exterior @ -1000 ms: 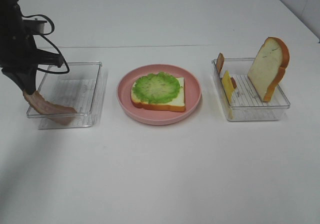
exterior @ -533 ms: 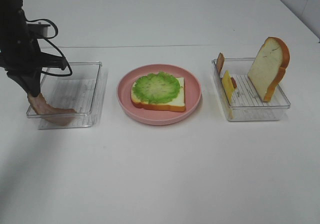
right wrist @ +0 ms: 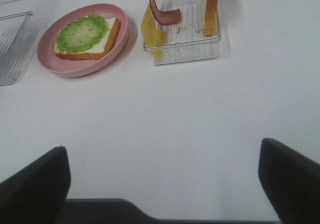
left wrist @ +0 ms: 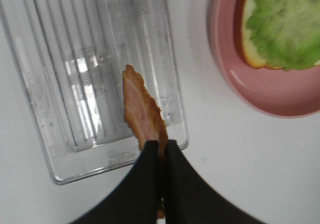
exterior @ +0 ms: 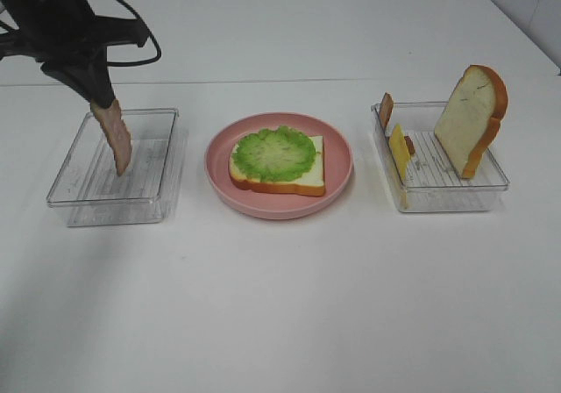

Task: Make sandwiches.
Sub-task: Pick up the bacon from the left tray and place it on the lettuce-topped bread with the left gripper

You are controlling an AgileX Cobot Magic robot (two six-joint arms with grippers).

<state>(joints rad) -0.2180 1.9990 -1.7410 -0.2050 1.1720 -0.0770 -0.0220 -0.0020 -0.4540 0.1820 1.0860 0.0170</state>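
Gripping: the left end effector (exterior: 103, 102) is clamped shut on the top end of a bacon strip (exterior: 117, 139), its two dark fingers pinched together on the strip in the left wrist view (left wrist: 161, 144).
Bacon: it hangs limp and nearly straight down over the left tray (exterior: 168, 152), and its lower tip looks clear of the tray floor.
Step in hand: carrying the bacon from the tray to the sandwich being built.
Sandwich: a bread slice (exterior: 311, 179) lies flat on the pink plate (exterior: 280, 209) in the middle of the surface (exterior: 280, 305), with a leaf of lettuce (exterior: 276, 152) on top and nothing on that yet.
Next move, as I judge it: swing across over the tray's right wall to the plate, lower until the strip drapes along the lettuce, then let go. The strip is floppy, so it may fold or land crooked.
Right end effector (right wrist: 162, 149): fingers spread wide, holding nothing, well back from the things.
Right tray (exterior: 456, 198): holds an upright bread slice (exterior: 472, 121), a cheese slice (exterior: 400, 152) and a second bacon strip (exterior: 385, 110).
Change: a second ago the strip's lower end lay in the tray's front corner with the arm low at its left edge. Now the arm is higher and further back, and the strip is lifted free.
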